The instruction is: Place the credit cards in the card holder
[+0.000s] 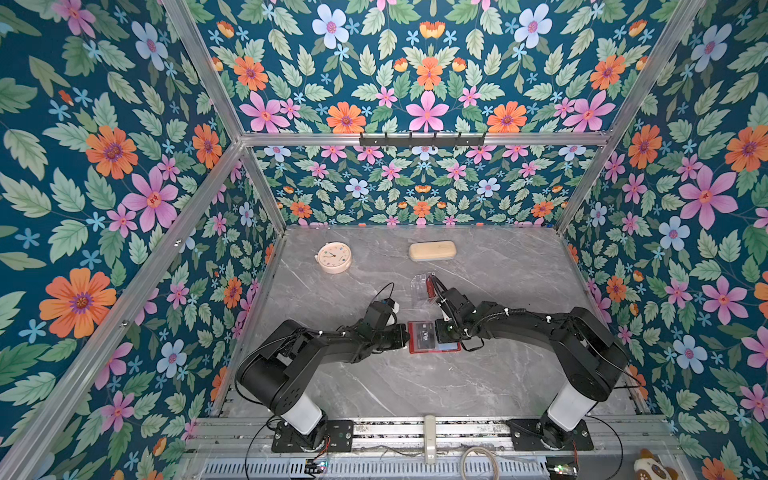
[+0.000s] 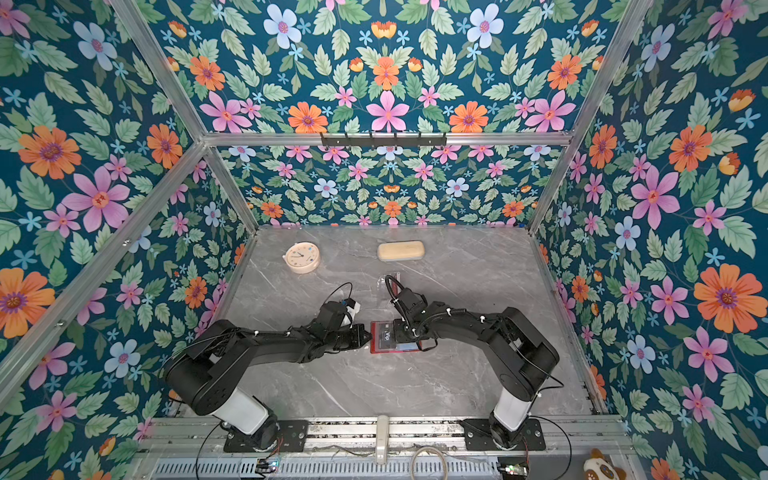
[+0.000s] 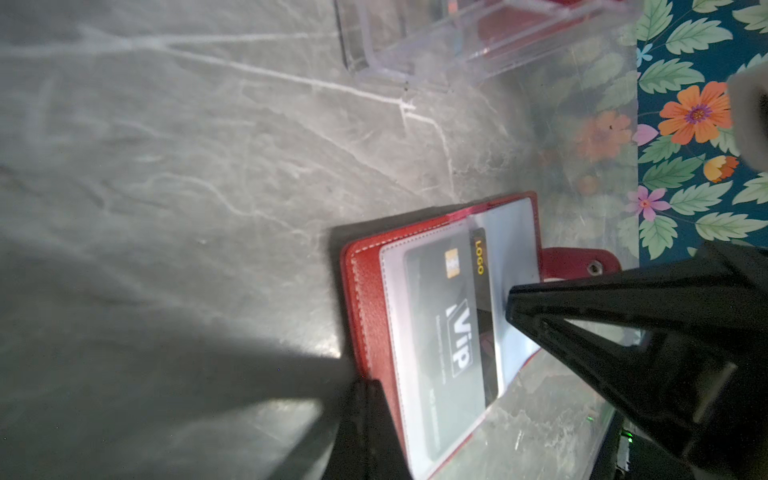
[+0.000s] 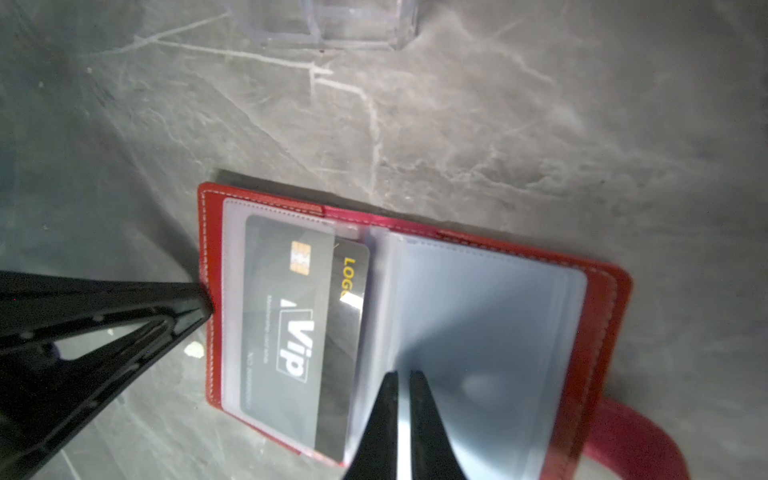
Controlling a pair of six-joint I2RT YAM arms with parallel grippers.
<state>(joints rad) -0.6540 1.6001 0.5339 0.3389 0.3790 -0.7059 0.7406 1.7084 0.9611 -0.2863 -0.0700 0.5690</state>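
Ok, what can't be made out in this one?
- Clear stand: contents partly hidden by the right arm in both top views, cut off in wrist views.
- Card holder: right half under that arm in both top views.
- Vip card: small print blurred in both wrist views.

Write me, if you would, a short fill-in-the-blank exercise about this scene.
1. The red card holder lies ____, its clear sleeves showing.
2. The black card reads ____ in large white letters.
3. The left gripper is ____, its tip at the holder's cover edge.
4. Beside the beige case sits a round ____.

Missing words: open; Vip; shut; clock.
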